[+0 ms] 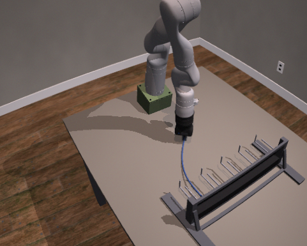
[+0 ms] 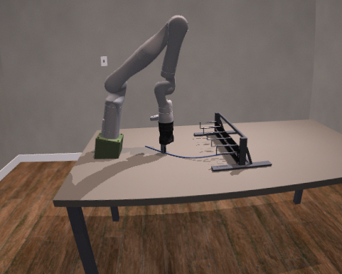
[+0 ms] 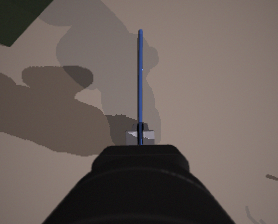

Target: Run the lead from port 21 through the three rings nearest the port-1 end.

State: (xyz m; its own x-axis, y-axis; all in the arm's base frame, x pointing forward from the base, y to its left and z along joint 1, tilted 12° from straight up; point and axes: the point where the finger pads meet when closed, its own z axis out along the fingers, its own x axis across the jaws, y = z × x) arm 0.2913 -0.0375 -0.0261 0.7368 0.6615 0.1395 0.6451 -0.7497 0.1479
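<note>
A thin blue lead (image 1: 184, 165) runs across the table from the dark patch-panel rack (image 1: 238, 177) toward the arm's base. My gripper (image 1: 184, 137) points straight down, low over the table, and is shut on the lead a short way back from its free end. In the wrist view the fingers pinch the lead (image 3: 140, 80), and its free end sticks out ahead of them, lying flat. In the exterior view the gripper (image 2: 163, 149) stands on the lead (image 2: 190, 156), whose free end (image 2: 146, 146) lies to its left. Several wire rings (image 1: 226, 165) stick out from the rack's front.
The green base block (image 1: 154, 98) of the arm stands behind the gripper. The rack's two foot bars (image 1: 180, 216) rest on the table, one near its front edge, the other far back. The table edge runs close to the rack's near foot.
</note>
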